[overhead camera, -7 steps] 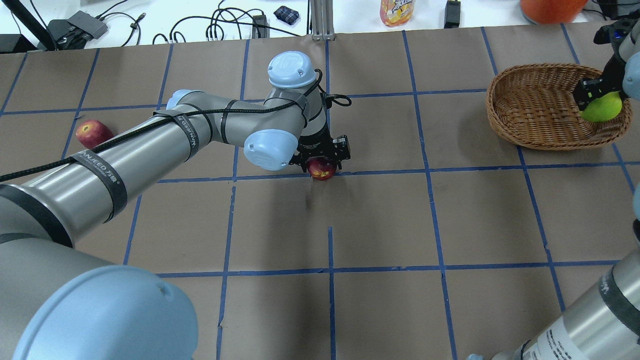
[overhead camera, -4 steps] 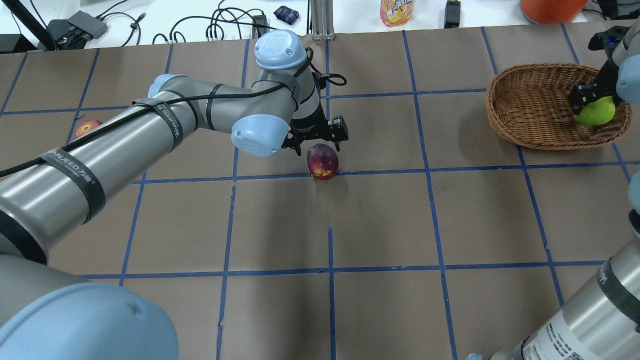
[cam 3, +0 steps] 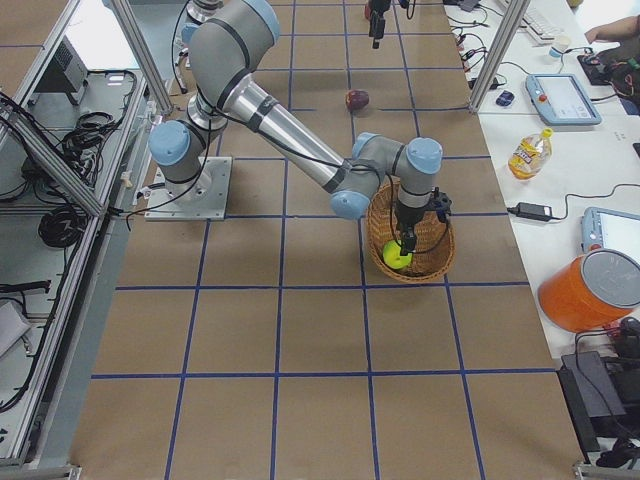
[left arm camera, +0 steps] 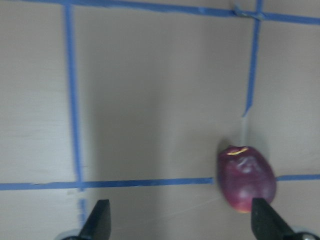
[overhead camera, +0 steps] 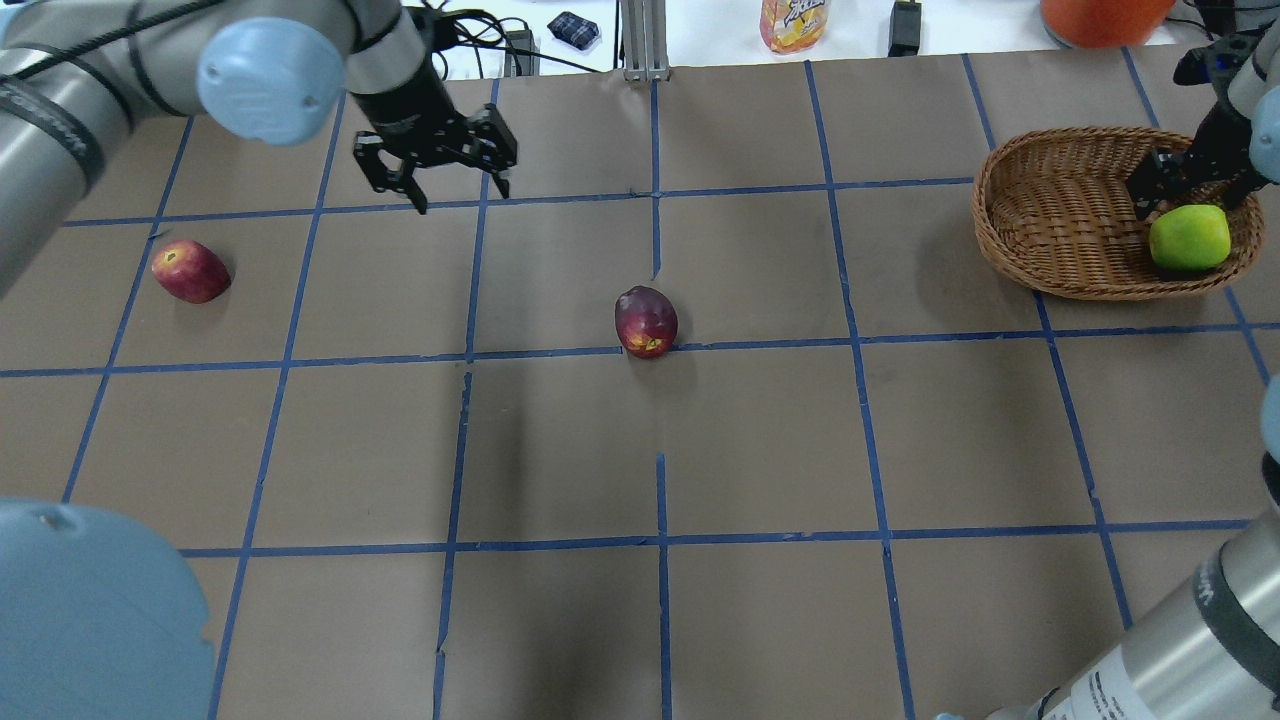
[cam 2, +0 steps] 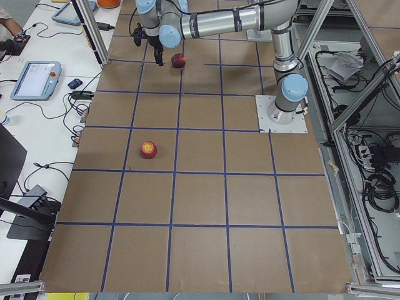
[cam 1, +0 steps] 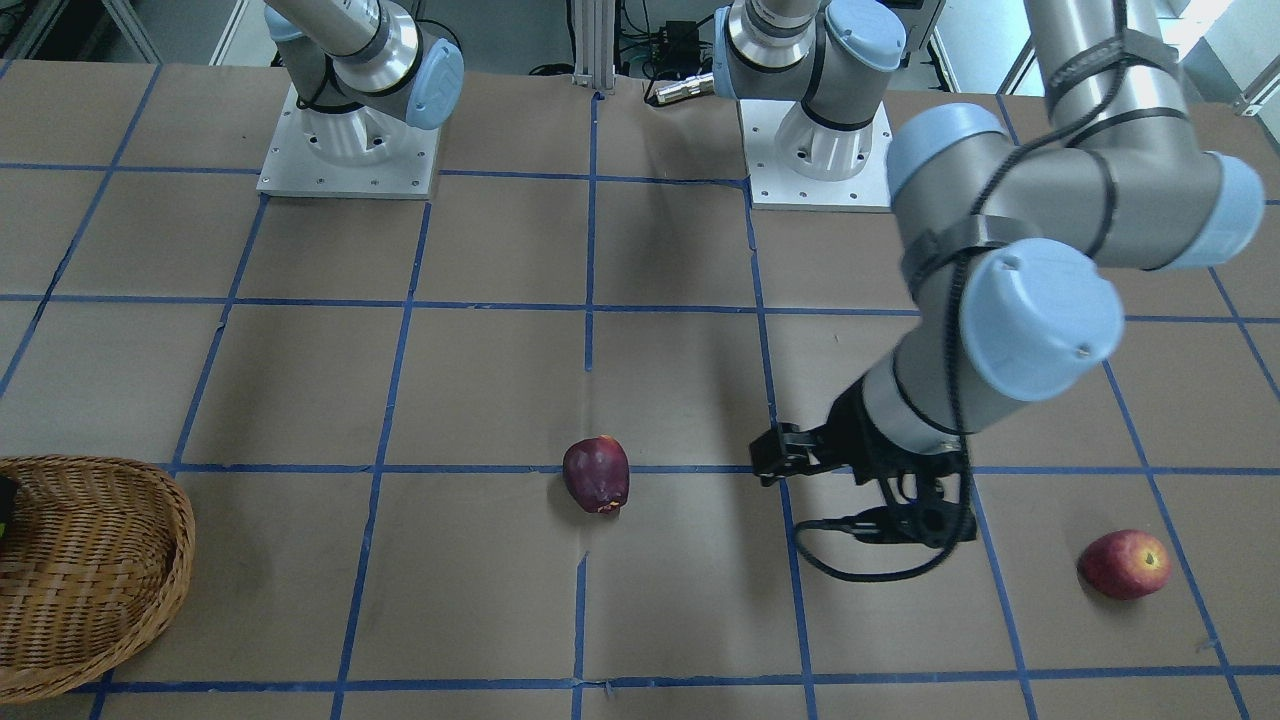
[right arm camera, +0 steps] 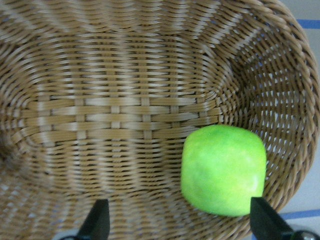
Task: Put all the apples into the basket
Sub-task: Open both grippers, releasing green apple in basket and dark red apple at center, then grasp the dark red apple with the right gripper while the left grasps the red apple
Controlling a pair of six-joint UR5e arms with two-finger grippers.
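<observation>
The yellow-green apple (overhead camera: 1189, 238) lies in the wicker basket (overhead camera: 1010, 165) at the far right, against its right wall in the right wrist view (right arm camera: 223, 169). My right gripper (overhead camera: 1185, 195) hangs open and empty just above it. The maroon apple (overhead camera: 646, 321) rests on the table's middle, and shows low right in the left wrist view (left arm camera: 246, 178). The red apple (overhead camera: 190, 271) lies at the far left. My left gripper (overhead camera: 458, 195) is open and empty, raised between those two apples and farther forward.
A juice bottle (overhead camera: 794, 22), an orange bucket (overhead camera: 1100, 18) and cables (overhead camera: 440, 50) sit beyond the table's far edge. The arm bases (cam 1: 348, 140) stand at the robot's side. The basket's rim (cam 1: 170, 520) is at the front view's lower left.
My left gripper left the maroon apple on the table, rose and swung far to the left and forward. My right gripper opened, and the green apple now lies in the basket.
</observation>
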